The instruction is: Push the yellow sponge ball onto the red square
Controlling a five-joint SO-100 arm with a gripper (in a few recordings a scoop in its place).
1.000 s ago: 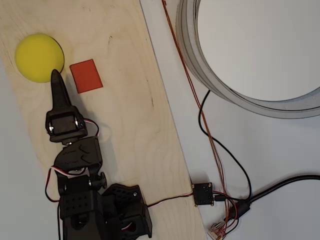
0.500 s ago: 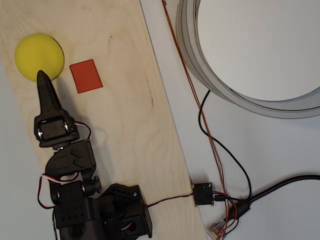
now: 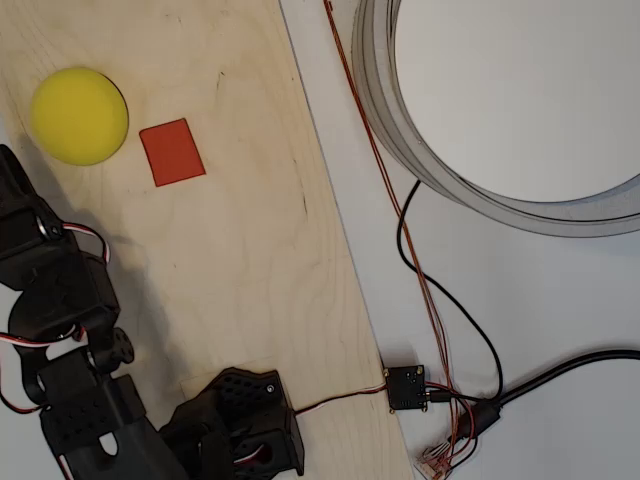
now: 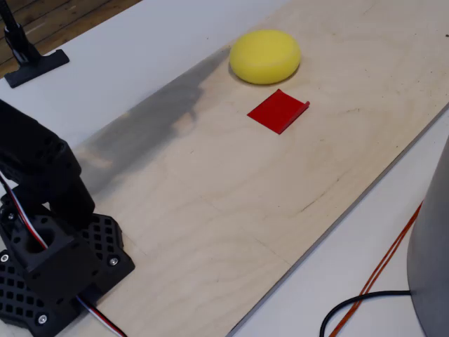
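Black 3D-printed arm base (image 4: 52, 270) sits at the near corner of the plywood board (image 4: 231, 203) in the fixed view; the arm (image 3: 55, 300) leans off the board's left edge in the overhead view, and whether its gripper is open or closed cannot be told. Farther along lies the red square (image 4: 278, 111), one edge curled up. Just beyond it, apart, rests the yellow sponge ball (image 4: 265, 56).

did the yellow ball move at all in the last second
No. In the overhead view the yellow sponge ball sits just left of the red square, with the same gap between them as before; only the arm swung away left.
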